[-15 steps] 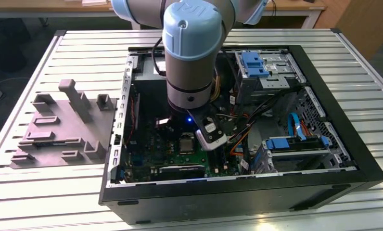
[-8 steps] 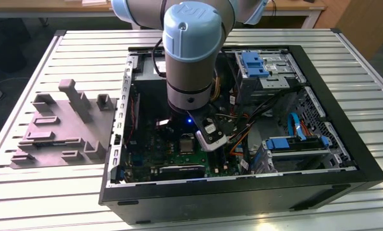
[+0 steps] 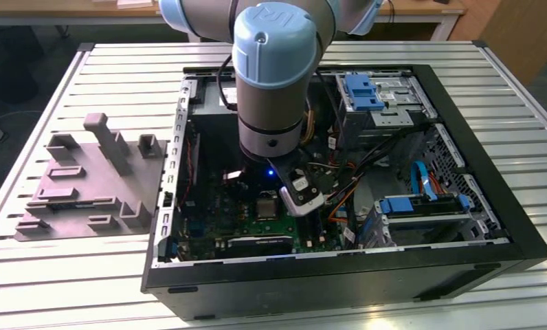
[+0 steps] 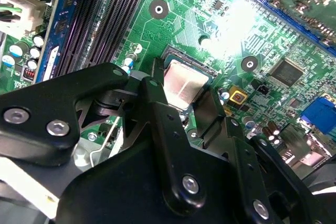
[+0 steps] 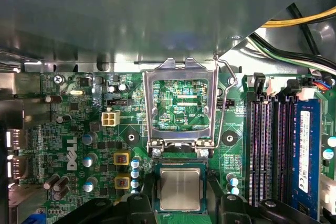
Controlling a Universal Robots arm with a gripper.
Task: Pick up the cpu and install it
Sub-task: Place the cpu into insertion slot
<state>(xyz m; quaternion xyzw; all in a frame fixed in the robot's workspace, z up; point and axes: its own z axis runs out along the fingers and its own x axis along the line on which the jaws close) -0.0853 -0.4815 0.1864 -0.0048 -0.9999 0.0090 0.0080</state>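
The cpu (image 5: 180,188), a small square chip with a silvery-beige top, lies flat inside its socket on the green motherboard (image 5: 68,129). In the second wrist view the cpu (image 4: 184,85) shows between my two black fingers (image 4: 156,93). My gripper (image 5: 180,205) straddles the socket, one finger on each side, closed on the chip's edges. The socket's metal load plate (image 5: 148,108) stands raised behind the chip, its wire lever (image 5: 224,103) lifted. In the exterior view my gripper (image 3: 287,201) hangs low over the cpu (image 3: 267,208) inside the case.
Dark memory slots (image 5: 268,150) and a blue memory module (image 5: 306,156) run beside the socket. Yellow and black cables (image 5: 294,22) cross overhead. The black case wall (image 3: 347,285) rings the board, with blue drive bays (image 3: 363,93). A grey fixture (image 3: 90,185) sits on the slatted table.
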